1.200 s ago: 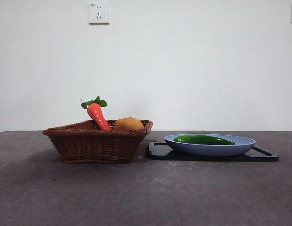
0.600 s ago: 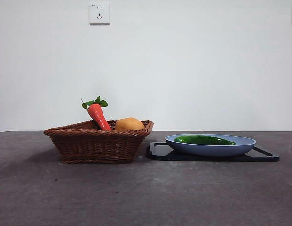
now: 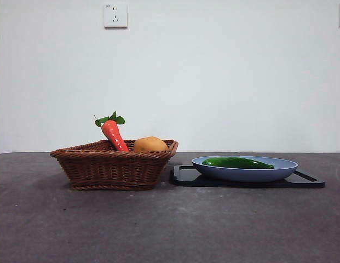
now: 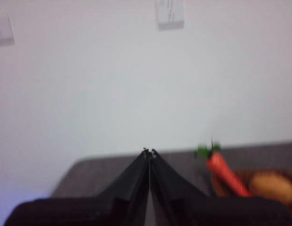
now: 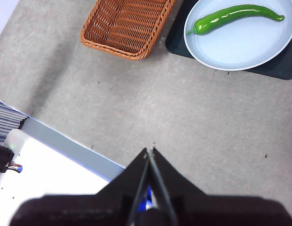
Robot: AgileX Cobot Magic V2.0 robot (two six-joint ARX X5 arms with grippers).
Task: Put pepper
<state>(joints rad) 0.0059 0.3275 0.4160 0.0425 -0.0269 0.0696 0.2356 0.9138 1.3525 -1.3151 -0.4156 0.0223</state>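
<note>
The dark-green pepper [image 3: 237, 163] lies lengthwise in the blue plate [image 3: 284, 167], which sits on a black tray [image 3: 180, 176]. The right wrist view shows the pepper [image 5: 232, 15] in the plate [image 5: 240, 47] from high above. My right gripper [image 5: 150, 151] is shut and empty, well above the table and away from the plate. My left gripper [image 4: 149, 152] is shut and empty, held high and level, with the carrot [image 4: 225, 173] off to one side. Neither gripper shows in the front view.
A brown wicker basket [image 3: 112, 164] stands left of the tray, holding a red-orange carrot [image 3: 113, 133] with green leaves and a round orange-brown item [image 3: 150, 144]. The basket [image 5: 127, 26] also shows in the right wrist view. The table's edge [image 5: 66, 141] lies near the right gripper.
</note>
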